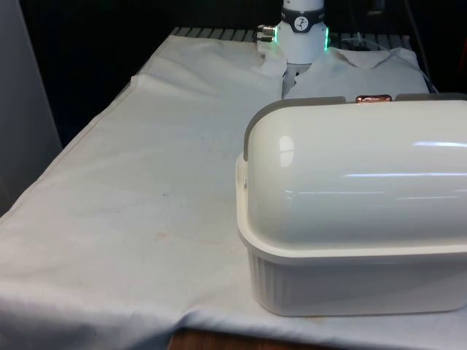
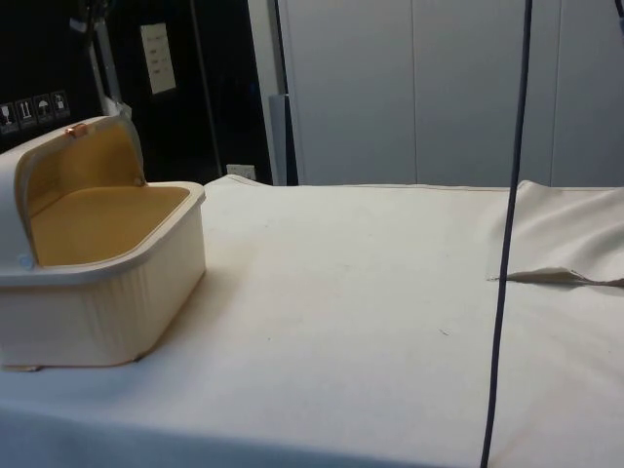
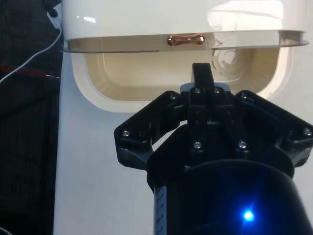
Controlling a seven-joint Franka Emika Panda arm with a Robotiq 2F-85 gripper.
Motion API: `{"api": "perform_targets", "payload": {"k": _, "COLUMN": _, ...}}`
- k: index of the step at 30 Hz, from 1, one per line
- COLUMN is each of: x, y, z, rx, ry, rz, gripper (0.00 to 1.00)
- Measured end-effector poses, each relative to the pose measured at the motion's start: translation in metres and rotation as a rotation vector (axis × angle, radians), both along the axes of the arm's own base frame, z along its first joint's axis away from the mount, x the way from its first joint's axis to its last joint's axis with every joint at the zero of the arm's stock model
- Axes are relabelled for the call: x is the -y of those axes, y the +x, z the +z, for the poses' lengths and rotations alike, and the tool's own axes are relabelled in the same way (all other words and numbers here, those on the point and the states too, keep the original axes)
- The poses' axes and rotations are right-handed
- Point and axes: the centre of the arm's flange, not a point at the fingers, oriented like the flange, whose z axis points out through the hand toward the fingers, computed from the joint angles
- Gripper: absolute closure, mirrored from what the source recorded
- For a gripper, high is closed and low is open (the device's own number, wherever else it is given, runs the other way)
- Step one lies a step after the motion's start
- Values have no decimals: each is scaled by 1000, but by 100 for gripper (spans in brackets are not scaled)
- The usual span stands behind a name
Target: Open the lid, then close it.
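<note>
the cream bread box [image 1: 350, 270] sits on the white cloth [image 1: 146, 182] near the worktop's corner, at the edge farthest from the robot on the front view's right, with its rounded back turned to that camera. its lid [image 1: 357, 171] is rolled back and open: the side view shows the tan inside of the box [image 2: 97, 219] bare under the raised lid [image 2: 73, 161] (the copper handle [image 2: 75, 130] sits at the lid's upper rim). in the wrist view the end effector [image 3: 202, 73] hangs just in front of the open mouth, below the lid's edge [image 3: 186, 44] and its copper handle [image 3: 186, 39], not touching either; its fingers [image 3: 202, 81] are pressed together, holding nothing.
</note>
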Motion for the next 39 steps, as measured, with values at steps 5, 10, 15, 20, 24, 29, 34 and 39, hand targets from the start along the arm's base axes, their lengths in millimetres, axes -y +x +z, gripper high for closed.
{"api": "perform_targets", "payload": {"k": 5, "x": -5, "y": 0, "z": 0, "rx": 0, "ry": 1, "rz": 6, "gripper": 100}}
{"api": "perform_targets", "payload": {"k": 10, "x": -11, "y": -1, "z": 0, "rx": 0, "ry": -6, "rz": 13, "gripper": 84}}
{"api": "perform_targets", "payload": {"k": 15, "x": -13, "y": -1, "z": 0, "rx": 1, "ry": -9, "rz": 14, "gripper": 60}}
{"api": "perform_targets", "payload": {"k": 20, "x": -14, "y": -1, "z": 0, "rx": 1, "ry": -10, "rz": 14, "gripper": 37}}
{"api": "perform_targets", "payload": {"k": 24, "x": -15, "y": -1, "z": 0, "rx": 0, "ry": -11, "rz": 16, "gripper": 16}}
{"api": "perform_targets", "payload": {"k": 29, "x": -17, "y": 0, "z": -1, "rx": 4, "ry": -10, "rz": 20, "gripper": 0}}
{"api": "perform_targets", "payload": {"k": 34, "x": -18, "y": 9, "z": -7, "rx": 14, "ry": -13, "rz": 18, "gripper": 0}}
{"api": "perform_targets", "payload": {"k": 39, "x": -19, "y": 20, "z": -12, "rx": 23, "ry": -17, "rz": 18, "gripper": 0}}
